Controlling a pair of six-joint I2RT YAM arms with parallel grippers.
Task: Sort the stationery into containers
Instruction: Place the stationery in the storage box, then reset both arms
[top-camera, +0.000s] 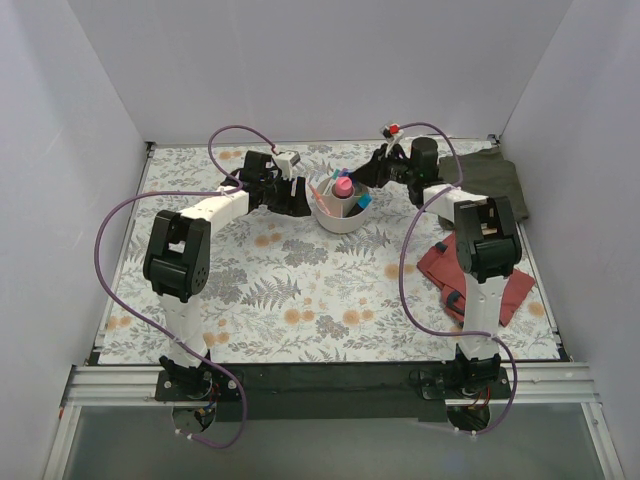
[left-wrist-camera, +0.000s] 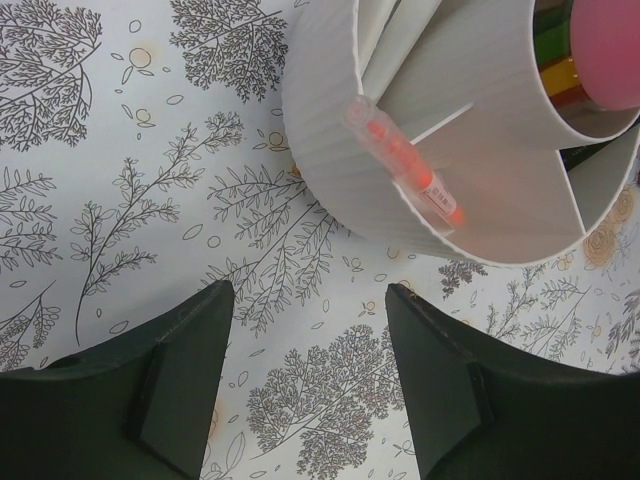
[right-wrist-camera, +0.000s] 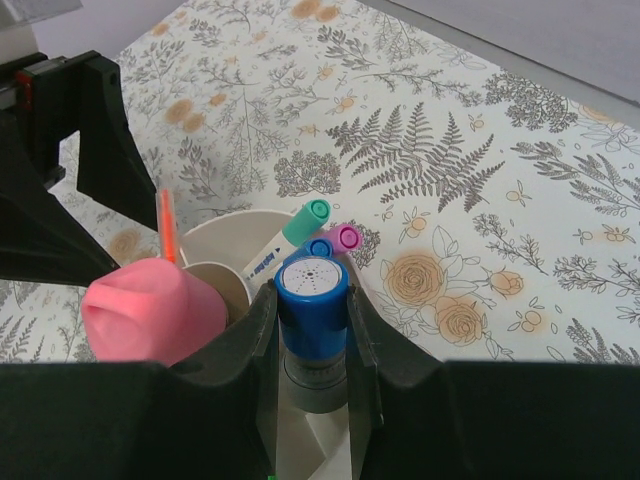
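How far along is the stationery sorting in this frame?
Done: the fat pink marker, orange pen and green-capped pen already stand in the cup. In hand: the right pincer is shut on a blue-capped marker over the cup; the left pincer is open, beside it. Left: release that marker; the top view shows no loose stationery on the mat.

Plain white walls (top-camera: 320, 60) enclose three sides. Table (top-camera: 300, 300) covered in fern-and-flower print. Aluminium rail (top-camera: 320, 385) along near edge. Lighting even.
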